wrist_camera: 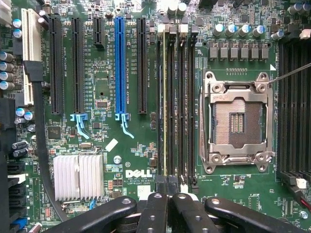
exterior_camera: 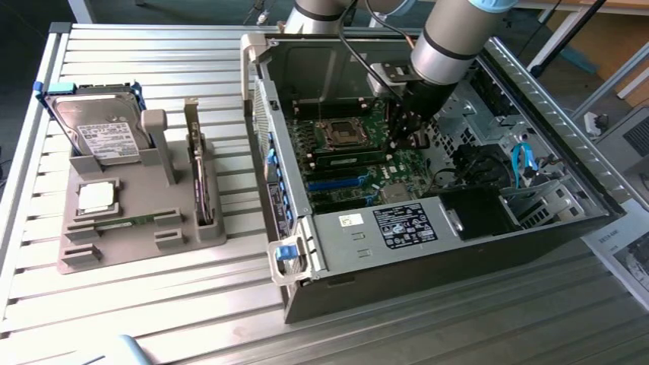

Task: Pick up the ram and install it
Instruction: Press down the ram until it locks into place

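Inside open computer case [exterior_camera: 568,190]: one hand [wrist_camera: 170,196] clenched over motherboard [wrist_camera: 121,160], one ram [wrist_camera: 164,97] seated in slot.

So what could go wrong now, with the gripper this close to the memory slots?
1. The ram stands edge-on along one slot by the shut gripper; if it is not fully lined up, pressing may strain the slot.
2. The open processor socket lies just beside the slots; a sideways drift could hit it.
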You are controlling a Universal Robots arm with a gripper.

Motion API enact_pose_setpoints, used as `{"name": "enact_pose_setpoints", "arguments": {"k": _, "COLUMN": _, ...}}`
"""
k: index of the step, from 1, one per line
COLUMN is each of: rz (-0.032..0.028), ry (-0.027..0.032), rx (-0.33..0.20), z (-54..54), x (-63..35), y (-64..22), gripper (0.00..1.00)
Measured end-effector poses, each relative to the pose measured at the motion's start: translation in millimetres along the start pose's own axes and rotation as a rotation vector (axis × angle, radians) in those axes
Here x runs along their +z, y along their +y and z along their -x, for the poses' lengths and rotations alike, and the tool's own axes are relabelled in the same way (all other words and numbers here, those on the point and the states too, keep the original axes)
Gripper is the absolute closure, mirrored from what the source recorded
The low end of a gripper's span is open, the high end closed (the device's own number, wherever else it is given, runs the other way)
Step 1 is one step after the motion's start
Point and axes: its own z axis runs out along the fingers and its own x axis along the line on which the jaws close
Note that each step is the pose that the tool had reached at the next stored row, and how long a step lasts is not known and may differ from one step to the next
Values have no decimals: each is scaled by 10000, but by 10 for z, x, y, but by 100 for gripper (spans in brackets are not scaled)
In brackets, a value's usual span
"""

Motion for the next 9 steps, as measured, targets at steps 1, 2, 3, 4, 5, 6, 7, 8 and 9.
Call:
{"name": "enact_pose_setpoints", "arguments": {"k": 1, "rz": 0, "ry": 0, "rx": 0, "z": 8, "x": 0, "y": 0, "gripper": 90}}
{"name": "enact_pose_setpoints", "arguments": {"k": 2, "rz": 0, "ry": 1, "rx": 0, "z": 8, "x": 0, "y": 0, "gripper": 90}}
{"name": "enact_pose_setpoints", "arguments": {"k": 3, "rz": 0, "ry": 1, "rx": 0, "z": 8, "x": 0, "y": 0, "gripper": 90}}
{"name": "enact_pose_setpoints", "arguments": {"k": 4, "rz": 0, "ry": 3, "rx": 0, "z": 8, "x": 1, "y": 0, "gripper": 90}}
{"name": "enact_pose_setpoints", "arguments": {"k": 5, "rz": 1, "ry": 3, "rx": 0, "z": 8, "x": 2, "y": 0, "gripper": 90}}
{"name": "enact_pose_setpoints", "arguments": {"k": 6, "rz": 1, "ry": 4, "rx": 0, "z": 8, "x": 2, "y": 0, "gripper": 90}}
{"name": "enact_pose_setpoints", "arguments": {"k": 7, "rz": 1, "ry": 3, "rx": 0, "z": 7, "x": 2, "y": 0, "gripper": 90}}
{"name": "enact_pose_setpoints", "arguments": {"k": 8, "rz": 0, "ry": 1, "rx": 0, "z": 8, "x": 0, "y": 0, "gripper": 90}}
{"name": "enact_pose_setpoints", "arguments": {"k": 9, "rz": 0, "ry": -2, "rx": 0, "z": 8, "x": -3, "y": 0, "gripper": 90}}
